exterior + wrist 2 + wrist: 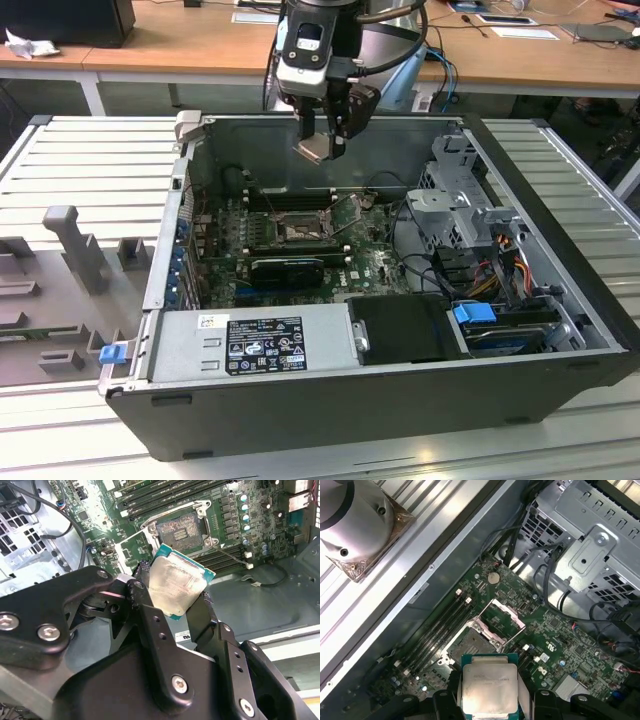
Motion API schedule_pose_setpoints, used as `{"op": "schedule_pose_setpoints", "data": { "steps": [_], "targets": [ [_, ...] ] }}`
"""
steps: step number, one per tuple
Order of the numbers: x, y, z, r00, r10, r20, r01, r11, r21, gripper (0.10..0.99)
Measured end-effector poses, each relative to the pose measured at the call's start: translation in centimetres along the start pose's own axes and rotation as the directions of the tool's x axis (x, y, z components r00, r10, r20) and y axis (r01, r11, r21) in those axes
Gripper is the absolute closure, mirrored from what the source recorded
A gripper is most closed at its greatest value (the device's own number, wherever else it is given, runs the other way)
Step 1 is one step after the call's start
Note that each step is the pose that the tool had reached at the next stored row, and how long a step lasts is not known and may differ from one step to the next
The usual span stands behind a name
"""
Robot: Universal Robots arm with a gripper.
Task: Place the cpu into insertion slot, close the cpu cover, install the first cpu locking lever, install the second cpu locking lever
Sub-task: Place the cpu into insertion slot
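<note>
My gripper (320,140) hangs above the open computer case, shut on the cpu (316,149), a flat square chip with a pale silvery face. Both wrist views show the cpu (177,585) (490,685) clamped by its edges between the black fingers (145,607) (543,701). The insertion slot (300,229) (181,529) (470,641) lies well below on the green board, its dark centre uncovered. The cpu cover (505,616), a silver frame with a window, stands swung open beside the slot. A thin lever wire (350,203) sticks up near it.
Long black memory slots (437,625) run beside the socket, and a long black card (288,268) lies in front of it. A power supply (262,342) fills the case front. A metal drive cage (455,205) with cables is at the exterior view's right.
</note>
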State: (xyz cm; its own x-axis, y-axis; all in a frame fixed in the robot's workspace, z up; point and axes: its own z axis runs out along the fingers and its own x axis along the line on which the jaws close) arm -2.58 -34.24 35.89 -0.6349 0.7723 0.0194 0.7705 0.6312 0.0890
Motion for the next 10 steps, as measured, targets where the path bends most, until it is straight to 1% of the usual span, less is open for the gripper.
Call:
{"op": "schedule_pose_setpoints", "data": {
  "steps": [5,10],
  "targets": [
    [0.0,0.0,0.0,0.9991,0.043,0.0038,-0.043,0.9991,-0.001,0.553],
    [0.0,0.0,0.01,0.9959,0.09,0.008,-0.09,0.996,-0.002,0.553]
  ]
}}
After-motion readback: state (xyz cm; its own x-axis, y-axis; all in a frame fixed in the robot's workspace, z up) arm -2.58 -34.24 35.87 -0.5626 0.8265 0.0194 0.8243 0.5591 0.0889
